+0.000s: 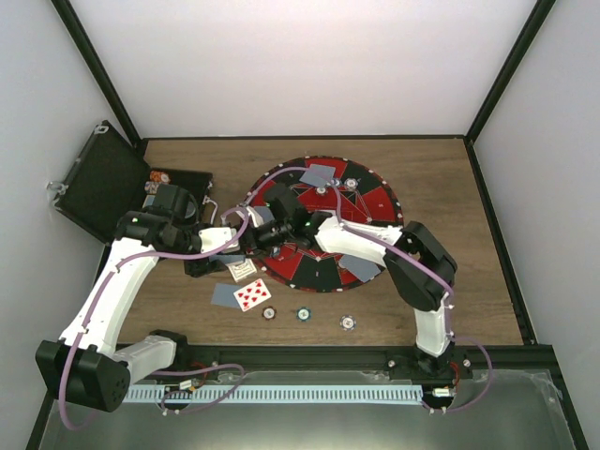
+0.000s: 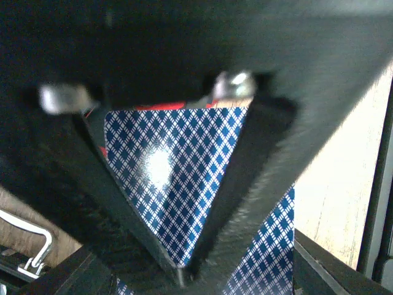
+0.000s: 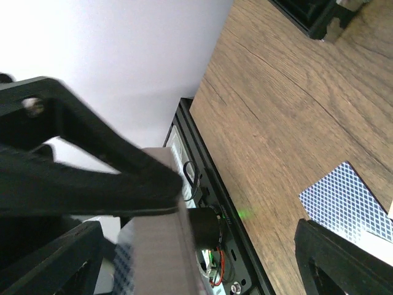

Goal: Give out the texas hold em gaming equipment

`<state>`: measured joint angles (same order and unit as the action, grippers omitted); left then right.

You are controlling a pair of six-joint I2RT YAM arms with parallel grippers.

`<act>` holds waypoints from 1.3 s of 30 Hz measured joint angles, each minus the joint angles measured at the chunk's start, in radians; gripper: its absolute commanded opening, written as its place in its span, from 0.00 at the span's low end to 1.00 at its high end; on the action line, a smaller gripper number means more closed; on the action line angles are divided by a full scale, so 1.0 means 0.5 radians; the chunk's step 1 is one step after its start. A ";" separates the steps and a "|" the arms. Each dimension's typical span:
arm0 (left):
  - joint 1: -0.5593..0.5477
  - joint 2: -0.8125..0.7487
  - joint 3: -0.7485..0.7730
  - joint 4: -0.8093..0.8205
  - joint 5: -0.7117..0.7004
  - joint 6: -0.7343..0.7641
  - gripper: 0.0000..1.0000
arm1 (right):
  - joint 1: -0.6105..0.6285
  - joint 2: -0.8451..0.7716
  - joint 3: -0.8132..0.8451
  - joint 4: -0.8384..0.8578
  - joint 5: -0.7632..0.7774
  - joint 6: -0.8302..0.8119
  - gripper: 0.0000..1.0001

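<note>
White walls and a black frame enclose the wooden table (image 1: 459, 206), which carries a round red-and-black mat (image 1: 375, 202) at centre and an open black case (image 1: 98, 183) at the far left corner. Both arms extend inward and meet over the near left edge of the mat. The left tool (image 2: 181, 271) has its fingers apart. A blue-backed card (image 2: 178, 178) with a diamond pattern fills the wrist view between them; whether the tips pinch it cannot be told. The right tool (image 1: 270, 228) has its fingers apart, and a blurred grey object (image 3: 159, 239) sits close to its lens; contact cannot be told. 3 back-up cards lie on the mat: the far card (image 1: 321, 173), the near right card (image 1: 366, 268) and the left card. On the bare table in front of the mat lie a face-up card (image 1: 251, 294) with red pips, a back-up card (image 1: 225, 295) touching its left side, and 3 chips (image 1: 303, 314) in a row, spaced apart. More chips sit inside the case.
</note>
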<state>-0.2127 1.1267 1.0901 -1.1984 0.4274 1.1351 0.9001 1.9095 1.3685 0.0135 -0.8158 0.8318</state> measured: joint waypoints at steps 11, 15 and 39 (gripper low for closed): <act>0.000 -0.004 0.000 -0.006 0.002 0.011 0.05 | -0.003 0.117 -0.001 0.061 -0.066 0.052 0.77; -0.001 -0.002 0.001 -0.008 0.008 0.011 0.05 | -0.027 0.117 -0.032 0.098 -0.089 0.052 0.75; -0.001 0.004 0.001 0.000 -0.003 0.008 0.04 | -0.176 -0.109 -0.276 0.118 -0.150 -0.006 0.67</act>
<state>-0.2131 1.1286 1.0904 -1.1984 0.4259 1.1389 0.8120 1.8549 1.2304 0.0727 -0.8906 0.8288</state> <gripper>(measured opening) 0.608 0.649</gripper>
